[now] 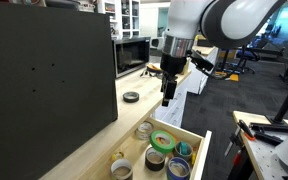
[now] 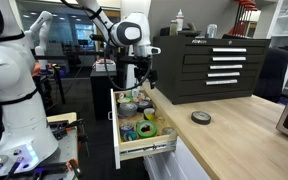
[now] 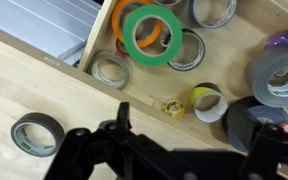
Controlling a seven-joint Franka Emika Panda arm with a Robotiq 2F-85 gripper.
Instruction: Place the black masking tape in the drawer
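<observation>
The black masking tape (image 3: 37, 133) lies flat on the light-wood countertop, to the lower left in the wrist view. It shows in both exterior views (image 1: 131, 97) (image 2: 200, 118), apart from the gripper. The drawer (image 3: 96, 38) is pulled open and holds several tape rolls; it also shows in both exterior views (image 1: 196, 128) (image 2: 149, 150). My gripper (image 3: 184, 150) is open and empty, hanging above the counter edge beside the drawer (image 1: 170, 92) (image 2: 139, 76).
In the drawer lie a green roll (image 3: 152, 32), a grey duct tape roll (image 3: 279, 75), a yellow-rimmed roll (image 3: 208, 100) and others. A black tool chest stands on the counter. The black tool chest (image 2: 219, 60) sits behind the tape.
</observation>
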